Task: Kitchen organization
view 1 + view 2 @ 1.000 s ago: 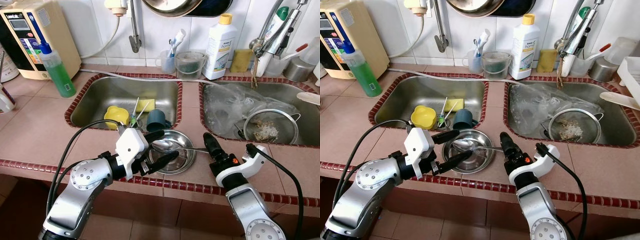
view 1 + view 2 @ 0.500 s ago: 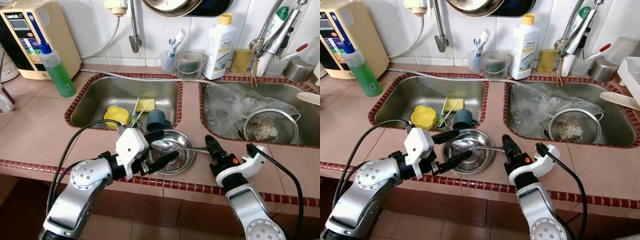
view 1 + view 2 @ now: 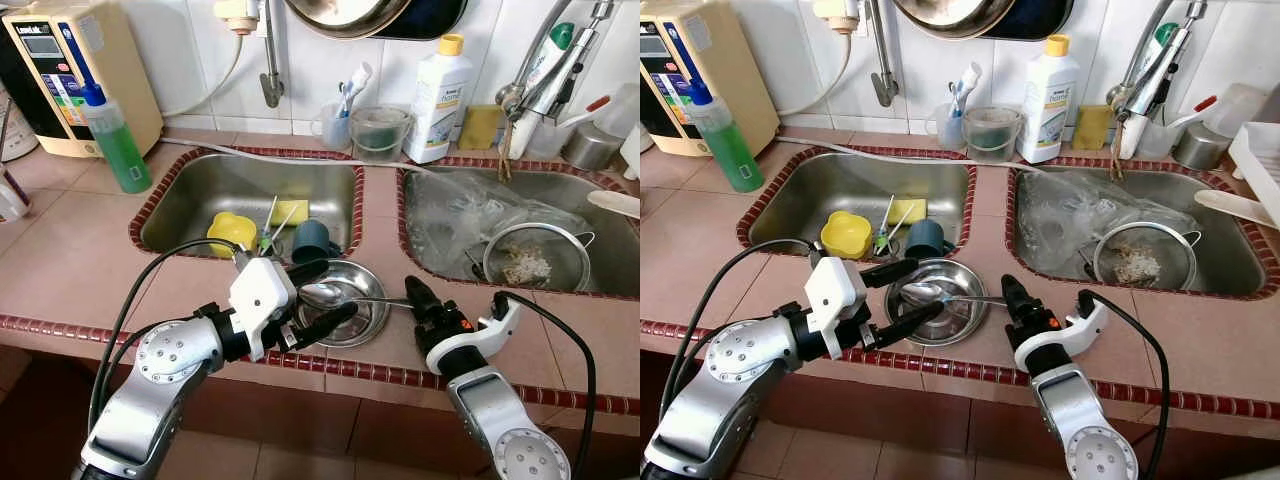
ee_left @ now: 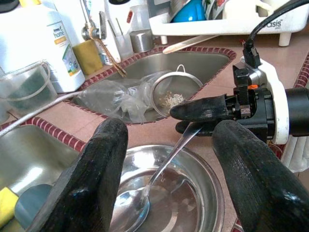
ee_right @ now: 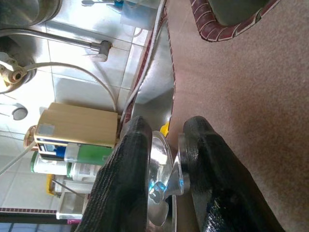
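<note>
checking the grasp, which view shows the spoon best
The left wrist view: the whole spoon, bowl in the steel dish, handle between the right gripper's fingers. Eye views show it small; right wrist view shows a sliver.

Home kitchen, double sink [image 3: 190, 215], tiled counter [image 3: 70, 260]

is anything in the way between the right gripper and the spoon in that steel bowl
Nothing visible stands between them. The right gripper has already reached the spoon: its fingers are closed on the end of the handle, as the left wrist view shows, while the spoon's head lies in the steel bowl. The left gripper is open over the bowl's left side.
</note>
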`<state>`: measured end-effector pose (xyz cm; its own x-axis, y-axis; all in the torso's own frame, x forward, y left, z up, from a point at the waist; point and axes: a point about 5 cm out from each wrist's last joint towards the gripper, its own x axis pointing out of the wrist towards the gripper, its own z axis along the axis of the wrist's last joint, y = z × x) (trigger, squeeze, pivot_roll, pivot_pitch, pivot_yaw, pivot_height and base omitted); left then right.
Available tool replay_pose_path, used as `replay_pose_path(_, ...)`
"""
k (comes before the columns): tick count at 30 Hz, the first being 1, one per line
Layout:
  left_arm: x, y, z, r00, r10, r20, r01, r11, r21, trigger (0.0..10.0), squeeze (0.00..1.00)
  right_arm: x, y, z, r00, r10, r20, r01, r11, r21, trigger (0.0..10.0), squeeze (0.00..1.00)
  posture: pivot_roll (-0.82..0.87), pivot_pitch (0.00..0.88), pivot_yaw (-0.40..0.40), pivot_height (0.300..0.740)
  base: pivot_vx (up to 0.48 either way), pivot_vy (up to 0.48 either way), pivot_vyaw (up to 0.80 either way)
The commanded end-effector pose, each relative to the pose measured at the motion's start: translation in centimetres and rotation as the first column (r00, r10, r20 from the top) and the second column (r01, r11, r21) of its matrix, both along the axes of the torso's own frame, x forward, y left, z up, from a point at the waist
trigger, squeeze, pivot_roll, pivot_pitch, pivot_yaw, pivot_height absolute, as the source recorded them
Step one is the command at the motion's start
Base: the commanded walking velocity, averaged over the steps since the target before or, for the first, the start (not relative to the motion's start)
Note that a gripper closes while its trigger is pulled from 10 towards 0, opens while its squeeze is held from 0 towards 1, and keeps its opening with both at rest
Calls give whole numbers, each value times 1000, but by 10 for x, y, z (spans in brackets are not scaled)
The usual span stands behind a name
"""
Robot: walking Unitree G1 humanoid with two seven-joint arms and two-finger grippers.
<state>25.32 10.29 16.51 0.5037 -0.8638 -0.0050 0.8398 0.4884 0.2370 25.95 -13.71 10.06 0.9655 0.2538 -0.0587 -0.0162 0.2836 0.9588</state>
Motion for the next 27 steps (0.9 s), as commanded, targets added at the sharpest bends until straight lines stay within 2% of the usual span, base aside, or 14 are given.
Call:
replay_pose_path(1, -1, 2, 4, 1000, 4, 20, -4, 1000, 13, 10000, 0, -2, 23, -12, 997, 9, -73, -1, 994, 113, 10000, 0, -135, 51, 48, 740, 0, 0, 0)
replay_pose_path(2, -1, 2, 4, 1000, 5, 21, -6, 1000, 14, 10000, 0, -2, 23, -11, 998, 13, -67, -5, 993, 116, 10000, 0, -134, 51, 50, 740, 0, 0, 0)
replay_pose_path(3, -1, 2, 4, 1000, 7, 22, -7, 1000, 15, 10000, 0, -2, 24, -10, 998, 13, -58, -6, 993, 121, 0, 0, -136, 52, 49, 740, 0, 0, 0)
replay_pose_path(23, 0, 2, 5, 1000, 4, 25, -4, 1000, 17, 10000, 0, -3, 22, -6, 1000, 6, -31, -3, 993, 115, 0, 0, -142, 50, 56, 740, 0, 0, 0)
replay_pose_path(26, 0, 2, 5, 1000, 5, 25, -5, 1000, 18, 10000, 0, -2, 22, -3, 1000, -8, -2, 8, 993, 119, 0, 0, -140, 49, 57, 740, 0, 0, 0)
replay_pose_path(27, 1, 2, 5, 1000, 7, 25, -7, 1000, 18, 10000, 0, -2, 17, 6, 997, -46, 63, 35, 986, 162, 2392, 0, -140, 51, 58, 740, 0, 0, 0)
